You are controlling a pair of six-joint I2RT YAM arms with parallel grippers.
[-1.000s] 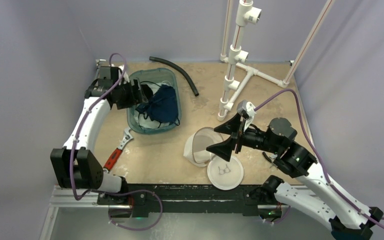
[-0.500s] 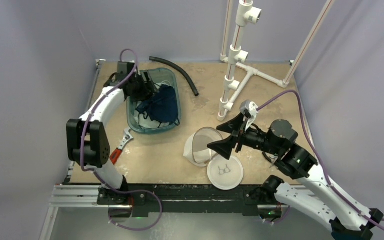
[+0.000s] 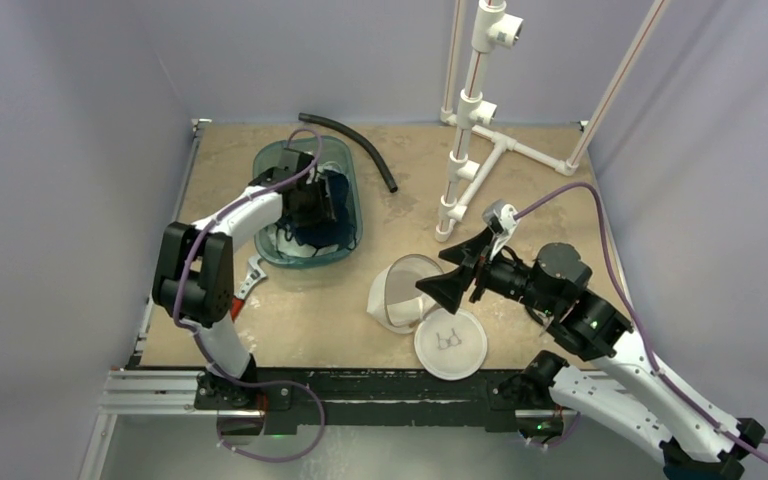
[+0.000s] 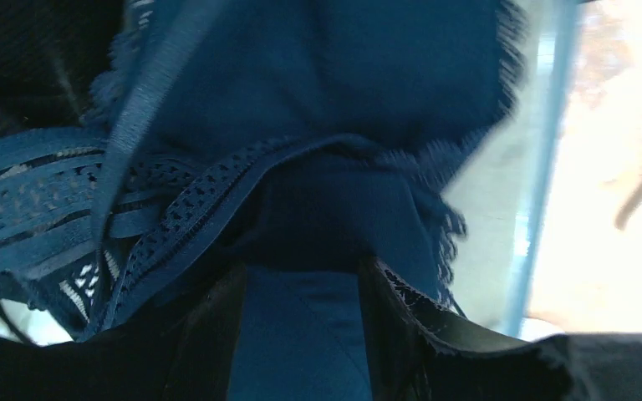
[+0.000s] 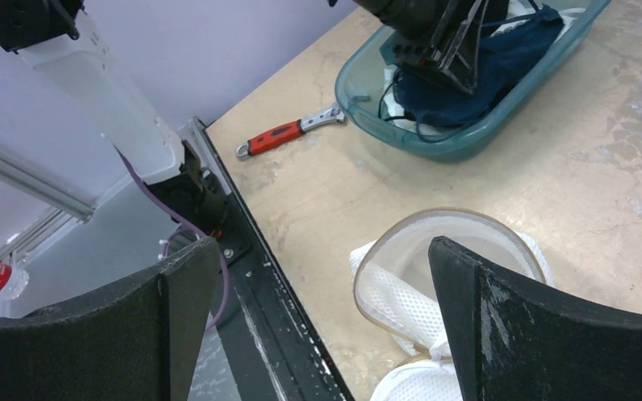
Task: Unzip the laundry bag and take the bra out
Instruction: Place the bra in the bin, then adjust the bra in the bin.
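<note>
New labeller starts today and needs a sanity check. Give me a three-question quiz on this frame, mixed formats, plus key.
1. True or false: the laundry bag is zipped shut.
2. Where does the navy bra lie? A) in the teal tub B) inside the bag C) on the round lid
3. Fill in: the tool on the table beside the tub is a red-handled ____.
Key: 1 false, its mouth gapes open; 2 A; 3 wrench.
</note>
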